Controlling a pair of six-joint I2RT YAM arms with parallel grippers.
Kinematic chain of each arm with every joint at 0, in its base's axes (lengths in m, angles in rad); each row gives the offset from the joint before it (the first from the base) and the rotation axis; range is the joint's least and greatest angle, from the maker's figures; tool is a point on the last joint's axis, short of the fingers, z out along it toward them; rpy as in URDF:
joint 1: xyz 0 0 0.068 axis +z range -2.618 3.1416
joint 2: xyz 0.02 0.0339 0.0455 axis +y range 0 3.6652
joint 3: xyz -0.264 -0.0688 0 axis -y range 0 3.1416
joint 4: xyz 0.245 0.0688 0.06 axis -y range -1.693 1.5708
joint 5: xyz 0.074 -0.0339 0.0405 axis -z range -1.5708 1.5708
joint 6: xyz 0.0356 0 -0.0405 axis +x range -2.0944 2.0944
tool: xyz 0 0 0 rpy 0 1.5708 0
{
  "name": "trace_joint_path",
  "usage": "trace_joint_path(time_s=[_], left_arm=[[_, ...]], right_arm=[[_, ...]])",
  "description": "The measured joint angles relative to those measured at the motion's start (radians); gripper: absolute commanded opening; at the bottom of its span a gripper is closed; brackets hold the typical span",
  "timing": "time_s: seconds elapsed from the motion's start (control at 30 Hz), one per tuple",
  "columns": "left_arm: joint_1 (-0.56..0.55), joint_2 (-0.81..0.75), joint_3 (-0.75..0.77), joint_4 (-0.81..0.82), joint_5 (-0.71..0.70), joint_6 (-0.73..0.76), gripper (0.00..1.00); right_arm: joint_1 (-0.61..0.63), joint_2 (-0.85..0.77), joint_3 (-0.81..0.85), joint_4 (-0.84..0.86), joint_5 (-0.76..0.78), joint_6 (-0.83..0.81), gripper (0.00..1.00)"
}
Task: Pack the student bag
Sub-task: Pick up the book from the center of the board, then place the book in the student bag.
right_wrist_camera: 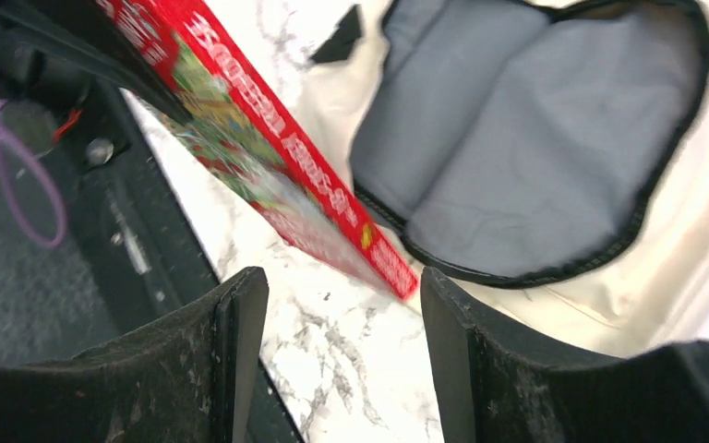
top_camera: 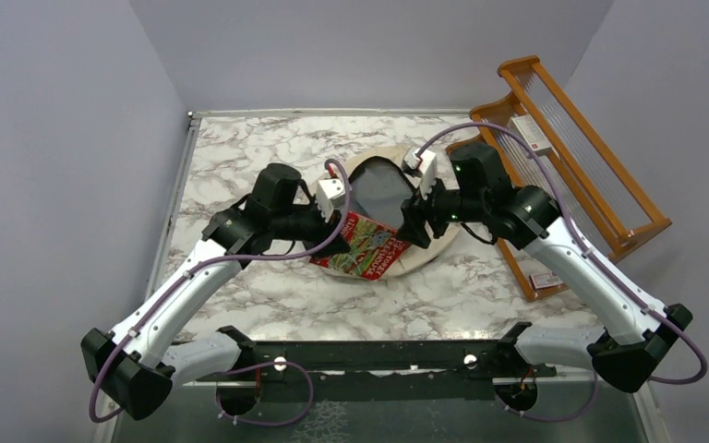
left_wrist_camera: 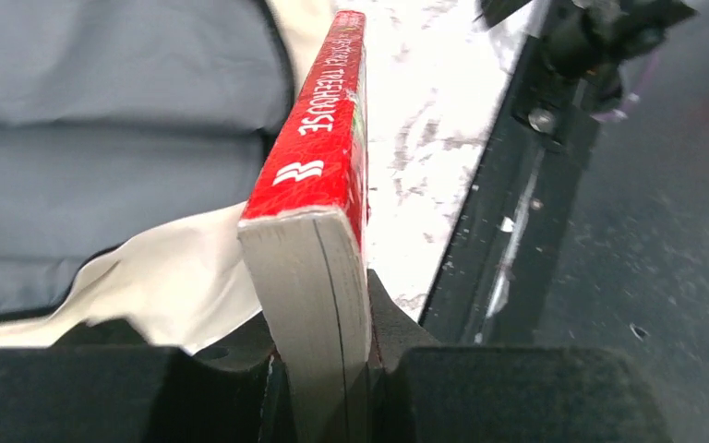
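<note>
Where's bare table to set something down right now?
Far-left marble, between the side wall and the student bag; also the near strip between the book and the black base rail. Crowded at centre: left gripper holding the book, right gripper, and the wooden rack on the right.

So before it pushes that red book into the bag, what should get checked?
1. Left tool grips the red book: ok.
2. Mouth of the student bag open, grey lining showing: ok.
3. Right tool open, empty: ok.
4. Book inside the opening: not ok; it sits outside, by the rim.
5. Right tool clear of the book's corner: cannot tell.
</note>
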Motion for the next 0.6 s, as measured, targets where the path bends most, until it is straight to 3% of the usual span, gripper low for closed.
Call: trace_joint_path(time_s=[0.23, 0.6], left_arm=[[0.071, -0.116, -0.069, 0.056, -0.259, -0.157, 0.0], [0.107, -0.301, -0.208, 0.098, -0.789, -0.605, 0.0]], right_arm=[[0.0, -0.057, -0.089, 0.145, 0.23, 0.092, 0.67], [0.003, 0.276, -0.061, 0.25, 0.362, 0.14, 0.72]])
